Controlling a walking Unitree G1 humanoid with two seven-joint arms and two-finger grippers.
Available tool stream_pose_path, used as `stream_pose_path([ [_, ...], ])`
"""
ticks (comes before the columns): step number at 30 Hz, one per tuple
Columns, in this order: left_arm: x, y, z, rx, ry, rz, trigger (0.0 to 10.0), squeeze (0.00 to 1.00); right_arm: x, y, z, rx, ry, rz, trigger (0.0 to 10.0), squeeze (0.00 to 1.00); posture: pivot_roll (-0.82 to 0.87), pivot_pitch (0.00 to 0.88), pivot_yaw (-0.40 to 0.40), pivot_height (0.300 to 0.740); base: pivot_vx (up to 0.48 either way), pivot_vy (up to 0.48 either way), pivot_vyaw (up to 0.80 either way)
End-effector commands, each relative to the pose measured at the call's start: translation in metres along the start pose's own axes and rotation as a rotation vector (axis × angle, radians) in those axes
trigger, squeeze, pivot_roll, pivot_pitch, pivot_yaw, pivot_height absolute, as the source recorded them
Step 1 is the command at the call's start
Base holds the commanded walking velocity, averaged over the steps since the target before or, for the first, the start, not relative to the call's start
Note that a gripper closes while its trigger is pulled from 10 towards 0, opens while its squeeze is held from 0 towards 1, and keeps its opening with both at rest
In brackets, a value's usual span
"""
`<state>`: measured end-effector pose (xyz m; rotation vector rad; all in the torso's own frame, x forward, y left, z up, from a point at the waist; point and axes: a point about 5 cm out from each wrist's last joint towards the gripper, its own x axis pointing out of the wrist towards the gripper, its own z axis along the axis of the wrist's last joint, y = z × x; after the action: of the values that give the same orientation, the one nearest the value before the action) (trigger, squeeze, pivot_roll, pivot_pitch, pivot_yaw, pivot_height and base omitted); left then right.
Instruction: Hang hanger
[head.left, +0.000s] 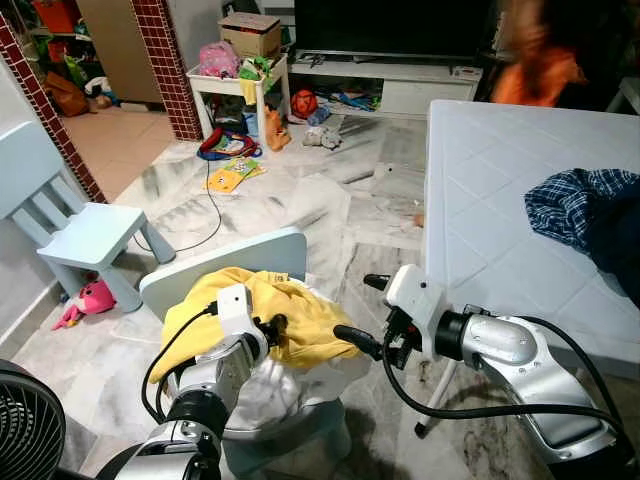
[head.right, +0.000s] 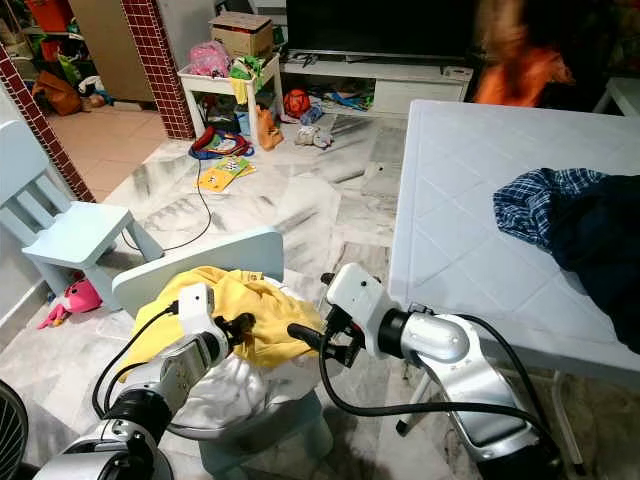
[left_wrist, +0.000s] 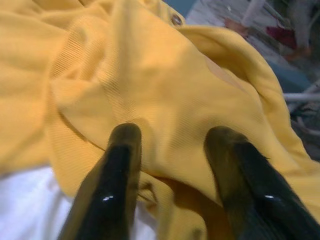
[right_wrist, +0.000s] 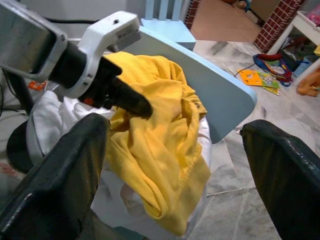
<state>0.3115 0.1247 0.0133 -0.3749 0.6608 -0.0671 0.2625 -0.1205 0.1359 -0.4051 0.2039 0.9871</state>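
Observation:
A crumpled yellow garment (head.left: 300, 318) lies on top of a white cloth (head.left: 290, 385) on a small light-blue chair (head.left: 220, 262). My left gripper (left_wrist: 172, 137) is open, its two black fingertips (left_wrist: 125, 137) resting on the yellow fabric with a fold between them. In the right eye view the left gripper (head.right: 243, 322) sits at the garment's near left side. My right gripper (head.left: 362, 312) is open just to the right of the garment, with nothing between its fingers. From the right wrist view the yellow garment (right_wrist: 160, 130) and the left gripper lie ahead of those fingers.
A white table (head.left: 480, 230) stands close on the right with a blue plaid cloth (head.left: 575, 205) on it. Another small blue chair (head.left: 95, 235) is at the left, a fan (head.left: 30, 420) at the near left. A blurred person in orange (head.left: 535, 60) is behind the table. Toys and a cable litter the floor.

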Motion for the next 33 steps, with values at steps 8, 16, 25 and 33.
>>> stream_pose_path([
  [8,0.001,0.002,0.007,0.039,-0.035,0.03,0.0,0.0,0.002,0.004,0.006,-0.031,-0.016,0.021,10.0,0.0,-0.15,0.0,0.027,0.74,0.0,0.0,0.0],
  [16,0.002,0.006,0.007,0.019,-0.046,0.061,0.0,0.0,0.002,0.005,0.005,-0.047,-0.011,0.026,10.0,0.0,-0.15,0.0,0.027,0.74,0.0,0.0,0.0],
  [25,-0.003,0.011,0.038,0.036,-0.185,0.151,10.0,1.0,0.004,0.007,0.004,-0.069,-0.006,0.035,10.0,0.0,-0.14,0.0,0.021,0.74,0.0,0.0,0.0],
  [33,0.001,0.01,0.033,-0.002,-0.13,0.132,10.0,1.0,0.006,0.009,0.005,-0.097,-0.011,0.049,10.0,0.0,-0.15,0.0,0.019,0.74,0.0,0.0,0.0],
])
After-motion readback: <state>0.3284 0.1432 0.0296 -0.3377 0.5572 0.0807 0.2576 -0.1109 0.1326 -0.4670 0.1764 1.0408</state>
